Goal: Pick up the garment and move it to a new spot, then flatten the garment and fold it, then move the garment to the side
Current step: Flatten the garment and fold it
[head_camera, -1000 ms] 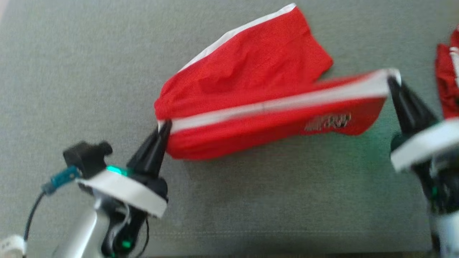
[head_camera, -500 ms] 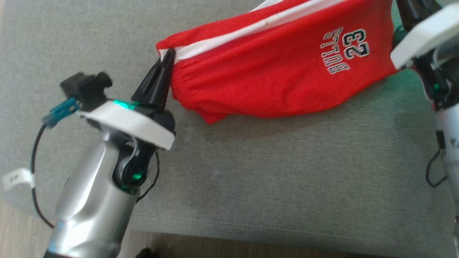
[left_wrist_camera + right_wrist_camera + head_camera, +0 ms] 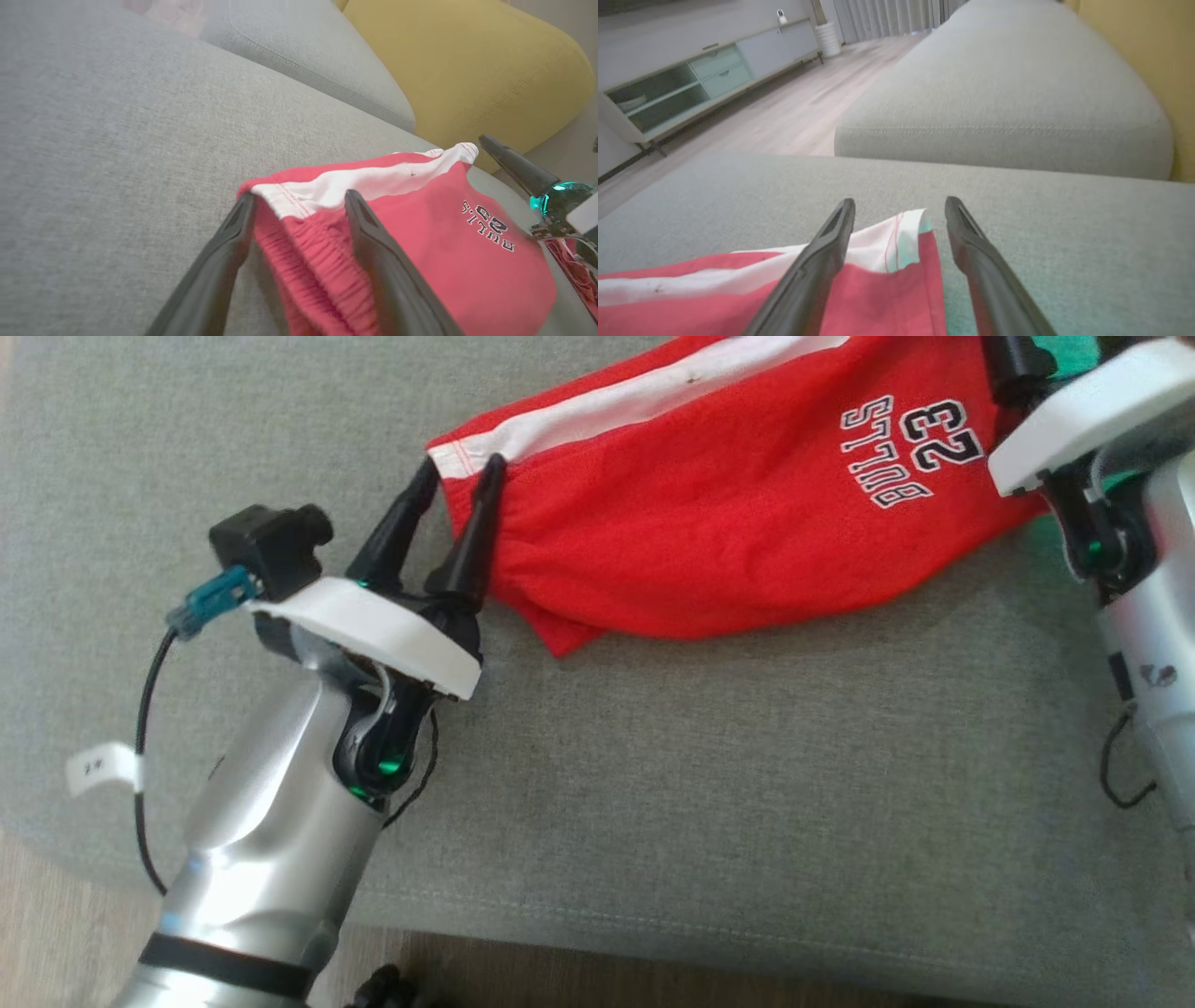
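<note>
My left end effector [image 3: 459,474] has its fingers spread, straddling the waistband corner of the red shorts [image 3: 709,513]. My right end effector [image 3: 900,205] is spread too, one finger on either side of the opposite white-striped corner. The shorts lie stretched across the grey sofa cushion [image 3: 700,784].

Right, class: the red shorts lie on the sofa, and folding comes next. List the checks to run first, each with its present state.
1. Shorts resting on the sofa cushion: ok.
2. Left tool open, fingers either side of one corner: ok.
3. Right tool open around the other corner: ok.
4. Shorts flat: not ok, cloth is bunched near the left tool.
5. Far edge of the shorts, cut off at the top of the head view: cannot tell.
</note>
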You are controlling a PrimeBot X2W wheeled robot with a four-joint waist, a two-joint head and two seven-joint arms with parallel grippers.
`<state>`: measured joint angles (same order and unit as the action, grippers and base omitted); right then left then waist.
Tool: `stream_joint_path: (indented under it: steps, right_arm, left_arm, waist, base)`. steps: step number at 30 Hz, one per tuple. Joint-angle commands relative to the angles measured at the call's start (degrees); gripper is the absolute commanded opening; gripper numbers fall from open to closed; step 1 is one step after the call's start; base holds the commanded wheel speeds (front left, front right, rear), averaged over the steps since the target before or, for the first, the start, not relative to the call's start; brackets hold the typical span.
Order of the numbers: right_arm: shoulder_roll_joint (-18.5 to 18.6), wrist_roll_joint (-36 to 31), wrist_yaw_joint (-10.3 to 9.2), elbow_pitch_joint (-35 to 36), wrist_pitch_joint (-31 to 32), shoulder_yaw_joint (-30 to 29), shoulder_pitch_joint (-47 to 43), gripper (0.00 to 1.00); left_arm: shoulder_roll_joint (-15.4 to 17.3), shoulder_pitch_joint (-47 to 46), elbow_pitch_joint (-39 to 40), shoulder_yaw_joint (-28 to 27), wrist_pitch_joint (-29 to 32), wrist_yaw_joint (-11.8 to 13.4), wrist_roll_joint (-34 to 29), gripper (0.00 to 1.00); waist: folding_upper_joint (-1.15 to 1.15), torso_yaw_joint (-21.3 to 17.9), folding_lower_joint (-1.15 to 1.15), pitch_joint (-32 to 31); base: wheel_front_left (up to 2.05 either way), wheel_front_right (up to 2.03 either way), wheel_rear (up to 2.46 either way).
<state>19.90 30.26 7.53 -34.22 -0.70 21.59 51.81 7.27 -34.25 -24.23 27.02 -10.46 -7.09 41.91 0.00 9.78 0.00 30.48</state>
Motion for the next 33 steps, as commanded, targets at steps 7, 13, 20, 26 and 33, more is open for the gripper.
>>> stream_joint_path:
  steps: [7, 13, 20, 26, 33]
  right_arm:
    - [-1.76, -6.48, -0.04, 2.83, -11.67, -5.01, -7.66, 1.00]
    - [-6.06, -14.11, -0.04, 11.55, -12.99, -12.53, -16.47, 1.00]
    - [-10.97, -19.57, -0.04, 24.89, -8.35, -17.60, -29.41, 1.00]
    - [-13.53, -21.26, -0.04, 33.13, -4.67, -18.94, -38.45, 1.00]
    - [-14.54, -21.82, -0.04, 37.83, -1.90, -19.50, -42.87, 1.00]
  left_arm:
    - [3.78, 3.96, 5.19, -5.77, -4.38, 6.67, -8.02, 1.00]
    - [4.25, 9.50, 15.57, -11.93, -4.51, 10.51, -15.38, 1.00]
    - [5.04, 14.11, 19.76, -13.67, -4.52, 10.77, -19.64, 1.00]
    - [4.80, 18.18, 20.28, -14.38, -4.53, 10.79, -20.78, 1.00]
    - [4.18, 20.59, 20.19, -15.24, -4.53, 10.70, -21.88, 1.00]
  waist:
    - [0.00, -2.95, 0.00, -3.59]
    - [0.00, -5.99, 0.00, -6.70]
    - [0.00, -8.71, 0.00, -9.74]
    - [0.00, -10.15, 0.00, -11.22]
    - [0.00, -10.67, 0.00, -11.91]
  base:
    - [0.00, 0.00, 0.00]
    - [0.00, 0.00, 0.00]
    - [0.00, 0.00, 0.00]
    - [0.00, 0.00, 0.00]
    - [0.00, 0.00, 0.00]
